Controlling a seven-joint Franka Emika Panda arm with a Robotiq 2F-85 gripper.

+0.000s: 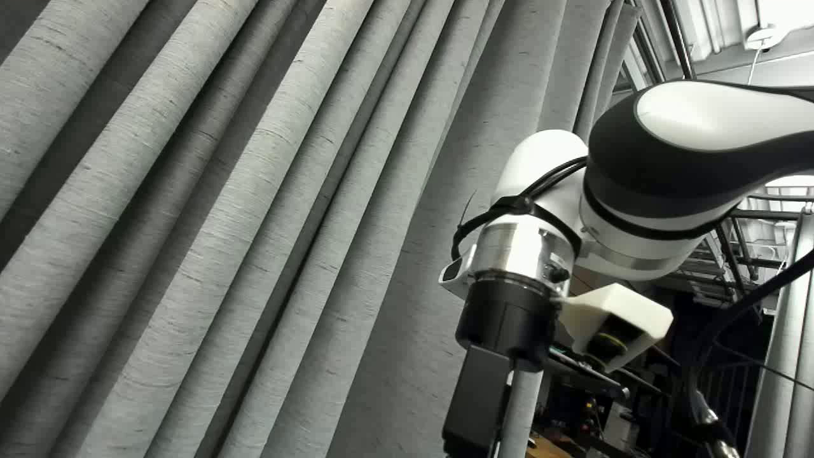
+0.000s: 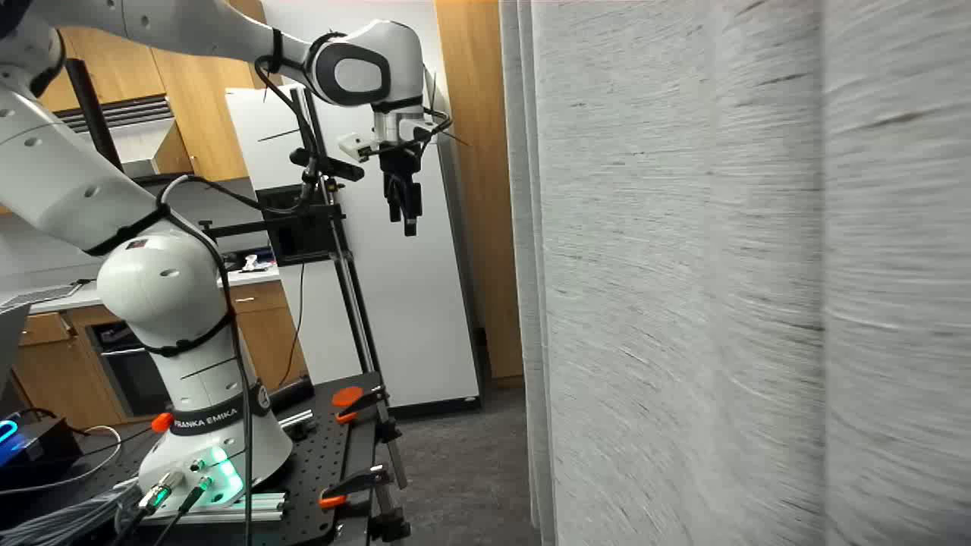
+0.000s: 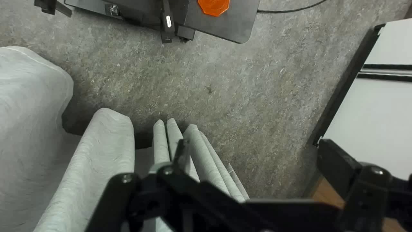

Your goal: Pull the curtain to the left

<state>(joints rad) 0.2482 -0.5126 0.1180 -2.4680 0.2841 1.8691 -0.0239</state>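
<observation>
The curtain is a very large light-grey woven drape with long pleats. It fills the left and middle of an exterior view (image 1: pixel 305 191), the right side of an exterior view (image 2: pixel 683 265), and the lower left of the wrist view (image 3: pixel 48 145). My gripper (image 3: pixel 259 161) is open, its two black fingers wide apart with floor and curtain folds seen between the tips. Several curtain folds run behind the left finger. In an exterior view the gripper (image 2: pixel 403 221) points down, left of the curtain's edge. In an exterior view its black body (image 1: pixel 477 401) overlaps the curtain, its tips cut off.
A white fridge (image 2: pixel 410 303) and a tall wooden panel (image 2: pixel 482 189) stand behind the arm. The fridge also shows at the right of the wrist view (image 3: pixel 386 129). The robot's black bench (image 2: pixel 334 425) has orange clamps (image 2: pixel 334 500) at its edge. Grey floor (image 3: pixel 225 80) lies below.
</observation>
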